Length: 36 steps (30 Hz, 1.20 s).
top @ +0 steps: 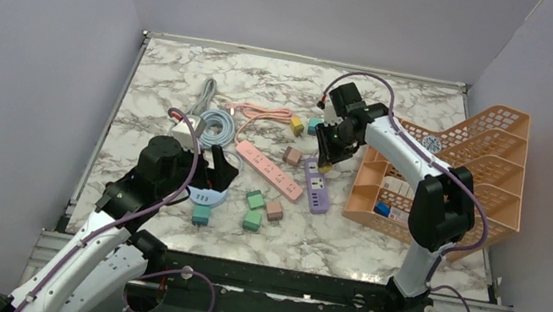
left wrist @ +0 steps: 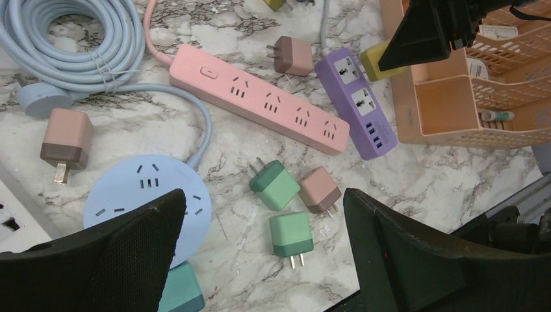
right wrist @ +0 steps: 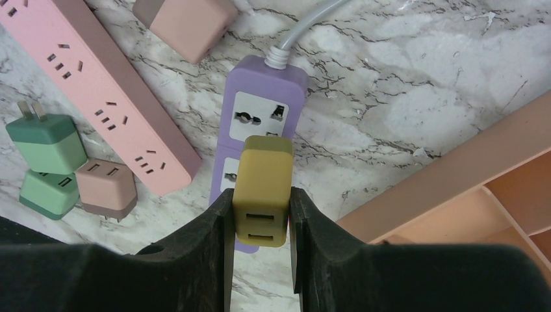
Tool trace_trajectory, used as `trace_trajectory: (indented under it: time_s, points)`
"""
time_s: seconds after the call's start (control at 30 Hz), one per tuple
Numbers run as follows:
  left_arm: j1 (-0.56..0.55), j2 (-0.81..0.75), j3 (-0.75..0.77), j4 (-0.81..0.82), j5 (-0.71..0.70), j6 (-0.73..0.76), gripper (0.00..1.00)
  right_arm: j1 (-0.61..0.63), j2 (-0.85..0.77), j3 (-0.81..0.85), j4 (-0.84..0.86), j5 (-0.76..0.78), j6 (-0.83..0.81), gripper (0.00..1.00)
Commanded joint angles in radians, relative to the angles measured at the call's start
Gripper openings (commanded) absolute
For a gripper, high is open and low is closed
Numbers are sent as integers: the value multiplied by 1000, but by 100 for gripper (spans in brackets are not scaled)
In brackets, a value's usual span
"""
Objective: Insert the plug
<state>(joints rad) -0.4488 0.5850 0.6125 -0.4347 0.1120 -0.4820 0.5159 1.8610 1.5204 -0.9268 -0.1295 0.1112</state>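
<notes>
Item one, right jaws: pinching the yellow plug [right wrist: 263, 175] by its two sides. I see the plug held over the second socket of the purple power strip [right wrist: 273, 75]. From the wrist view I cannot tell whether its prongs touch the socket face. The strip lies flat on the marble desk [top: 376, 255], just beside the orange basket [top: 475, 157], with its grey cable leaving the far end. Item two, left jaws: spread wide with nothing between them, above the far edge of the round blue socket [left wrist: 140, 188]. Item three, loose stock on the desk below them: one green plug [left wrist: 274, 184], a second green plug [left wrist: 290, 234] and a brown-capped pink plug [left wrist: 320, 190], close together. Item four: the pink power strip [left wrist: 260, 104], lying diagonally, one end near the purple strip. Item five: a coiled blue cable [left wrist: 71, 45], beside the pink strip's switch end.
</notes>
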Motion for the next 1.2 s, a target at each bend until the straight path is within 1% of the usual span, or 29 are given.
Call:
trace_trajectory:
  time_s: [0.0, 0.17, 0.47, 0.63, 0.77, 0.83, 1.03, 1.17]
  points:
    - [-1, -12, -7, 30, -32, -8, 94, -1, 16, 14, -33, 20, -5, 1]
    - [-1, -16, -10, 30, -36, -19, 94, -1, 60, 31, -32, -31, -8, 1]
    - [-1, -30, -13, 31, -44, -23, 94, -1, 96, 73, -29, -9, -1, 1]
    - [-1, -27, -13, 30, -44, -23, 94, -1, 93, 44, -24, 4, 1, 1]
    - [-1, -24, -13, 30, -46, -23, 94, -1, 102, 21, -11, 53, 10, 1]
    - [-2, -22, -14, 30, -47, -22, 94, 1, 126, 20, -18, 114, 44, 1]
    - [-1, -22, -13, 29, -55, -19, 94, 1, 137, -60, 26, 167, 107, 1]
    - [-1, -16, -11, 29, -69, -14, 94, 13, 179, -74, 35, 228, 150, 1]
